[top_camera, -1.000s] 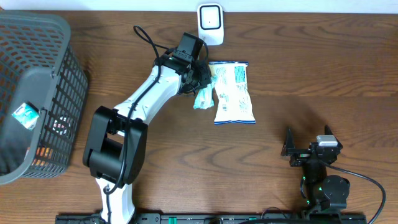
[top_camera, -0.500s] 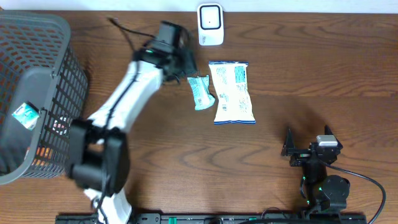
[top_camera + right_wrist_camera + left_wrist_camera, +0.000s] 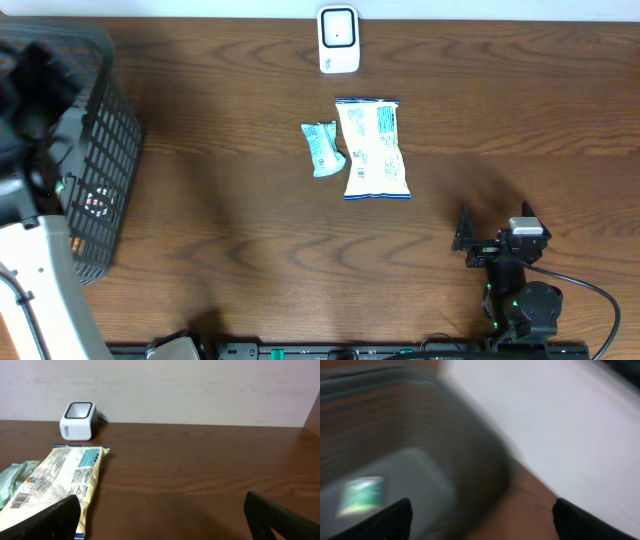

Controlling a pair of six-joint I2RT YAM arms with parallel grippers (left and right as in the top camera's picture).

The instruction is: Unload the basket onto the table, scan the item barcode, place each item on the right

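A small teal packet (image 3: 322,148) lies on the table beside a larger cream and blue bag (image 3: 373,148), both below the white scanner (image 3: 339,40). The right wrist view shows the bag (image 3: 60,485), the teal packet (image 3: 15,480) at its left edge and the scanner (image 3: 77,421) behind. My left gripper (image 3: 482,522) is open and empty, blurred, at the far left over the grey basket (image 3: 420,460). A teal item (image 3: 362,495) lies inside the basket. My right gripper (image 3: 162,520) stands open and empty near the front right (image 3: 495,235).
The dark mesh basket (image 3: 100,150) fills the table's left edge, with my blurred left arm (image 3: 30,250) rising in front of it. A pale wall runs behind the table's back edge.
My left arm has swung from the packets near the scanner to the basket at the far left. The teal packet stays beside the bag. The right arm is unmoved.
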